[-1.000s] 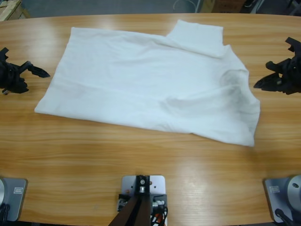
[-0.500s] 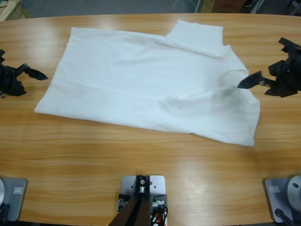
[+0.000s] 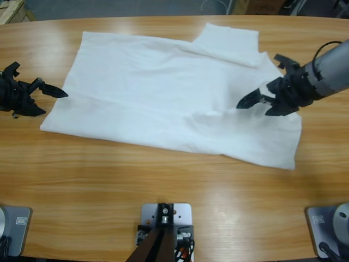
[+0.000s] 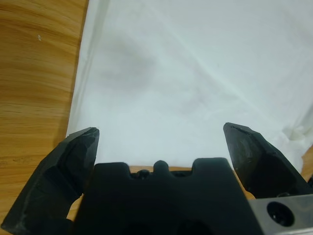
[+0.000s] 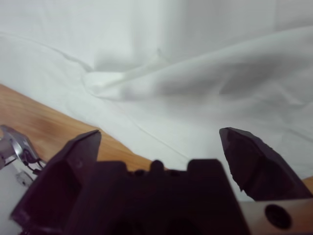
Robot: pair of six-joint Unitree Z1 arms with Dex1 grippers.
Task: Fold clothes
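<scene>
Left end effector (image 3: 48, 90) open at the T-shirt's left edge, jaws spread, nothing between them. White T-shirt (image 3: 163, 98) spread flat across the wooden tabletop (image 3: 163, 185), one sleeve toward the far edge. Right end effector (image 3: 256, 100) open above the shirt's rumpled right part, gripping nothing.

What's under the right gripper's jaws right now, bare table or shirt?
Shirt. The right gripper, jaws open, hangs over the plain white cotton T-shirt, above a raised wrinkle. The long wooden table beneath is covered there; the jaws are clear of the cloth.
</scene>
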